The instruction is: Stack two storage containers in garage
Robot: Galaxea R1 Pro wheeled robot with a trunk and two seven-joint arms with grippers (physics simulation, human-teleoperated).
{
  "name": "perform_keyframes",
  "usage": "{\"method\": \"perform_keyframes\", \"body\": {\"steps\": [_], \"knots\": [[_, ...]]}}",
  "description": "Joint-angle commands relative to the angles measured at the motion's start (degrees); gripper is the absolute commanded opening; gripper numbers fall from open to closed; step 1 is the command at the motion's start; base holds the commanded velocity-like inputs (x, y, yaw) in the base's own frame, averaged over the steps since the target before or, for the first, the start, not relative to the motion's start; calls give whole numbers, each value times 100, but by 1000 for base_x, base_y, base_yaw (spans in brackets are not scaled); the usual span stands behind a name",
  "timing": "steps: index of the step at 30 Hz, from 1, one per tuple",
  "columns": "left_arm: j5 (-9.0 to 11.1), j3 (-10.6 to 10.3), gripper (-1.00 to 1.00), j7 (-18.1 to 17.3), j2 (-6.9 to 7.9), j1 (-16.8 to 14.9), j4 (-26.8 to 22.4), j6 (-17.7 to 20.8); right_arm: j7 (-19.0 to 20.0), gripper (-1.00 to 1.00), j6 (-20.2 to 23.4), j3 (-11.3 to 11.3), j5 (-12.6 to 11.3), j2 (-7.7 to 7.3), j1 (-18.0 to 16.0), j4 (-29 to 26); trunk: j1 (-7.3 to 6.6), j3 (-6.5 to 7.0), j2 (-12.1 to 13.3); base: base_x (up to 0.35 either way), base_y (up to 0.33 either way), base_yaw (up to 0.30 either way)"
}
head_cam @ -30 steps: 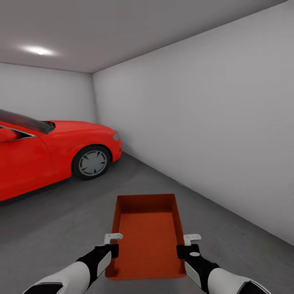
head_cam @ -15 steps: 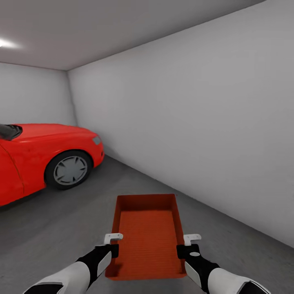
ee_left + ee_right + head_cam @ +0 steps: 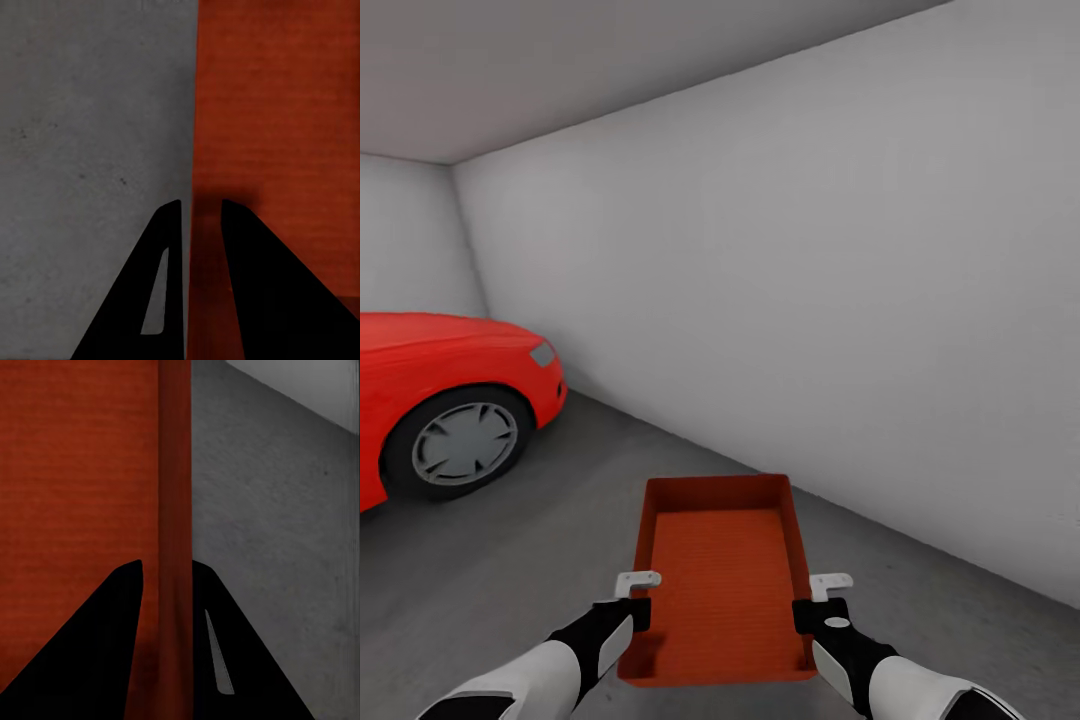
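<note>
I carry one orange-red storage container [image 3: 722, 580] level in front of me, above the dark grey concrete floor [image 3: 540, 540] of the garage. My left gripper [image 3: 638, 612] is shut on its left wall, and my right gripper [image 3: 807, 612] is shut on its right wall. In the left wrist view the two black fingers [image 3: 169, 277] straddle the thin container wall [image 3: 189, 150], with the ribbed bottom [image 3: 277, 112] on one side and floor on the other. The right wrist view shows the same grip on the other wall [image 3: 175, 510]. The tub is empty.
A red car [image 3: 440, 400] stands at the left, its front wheel [image 3: 463, 443] a short way off. A plain white wall [image 3: 810, 320] runs along the right and meets the floor close to the container. A strip of floor lies between car and wall.
The whole head view has swung to the right: the car and the far corner slid left, and the ceiling light left the frame. Container and both grippers keep their place in the view.
</note>
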Motion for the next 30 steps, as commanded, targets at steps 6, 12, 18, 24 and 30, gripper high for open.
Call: {"method": "perform_keyframes", "body": {"steps": [6,12,18,24,30], "knots": [[-121,-99,-100,129,86,-1,-34,34,-50,-100,-37,-136,-116,0,-9,186,6,-10,-10,322,0,-258],[-121,-103,-100,129,86,-1,-34,32,-51,-100,-36,-136,-112,0,-9,186,6,-10,-10,322,0,-259],[-121,-104,-100,129,86,-1,-34,32,-50,-100,-37,-136,-114,0,-9,186,6,-10,-10,234,0,-258],[-121,-106,-100,129,86,0,-34,32,-49,-100,-37,-136,-112,0,-9,186,6,-10,-10,28,0,-259],[-121,-108,-100,129,86,-1,-34,32,-49,-100,-34,-136,-114,0,-9,186,6,-10,-10,1,0,-260]]}}
